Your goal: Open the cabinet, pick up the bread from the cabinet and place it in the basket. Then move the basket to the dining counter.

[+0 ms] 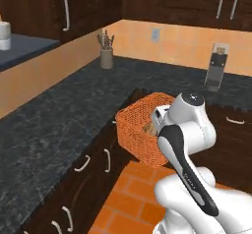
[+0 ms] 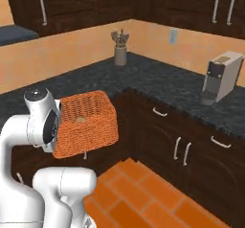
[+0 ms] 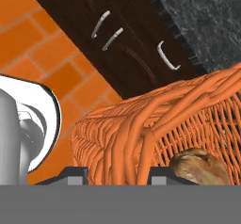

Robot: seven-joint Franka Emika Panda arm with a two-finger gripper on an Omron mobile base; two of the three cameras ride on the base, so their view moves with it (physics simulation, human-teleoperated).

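Pincer clamped on the near rim of the orange basket, one finger each side of the woven wall. Basket held up off the floor, above orange tiles and beside the dark cabinet fronts, tilted. Bread just past the pincer, inside the basket against its wall. Black speckled tabletop farther off, beyond the basket.

orange woven basket, golden-brown bread
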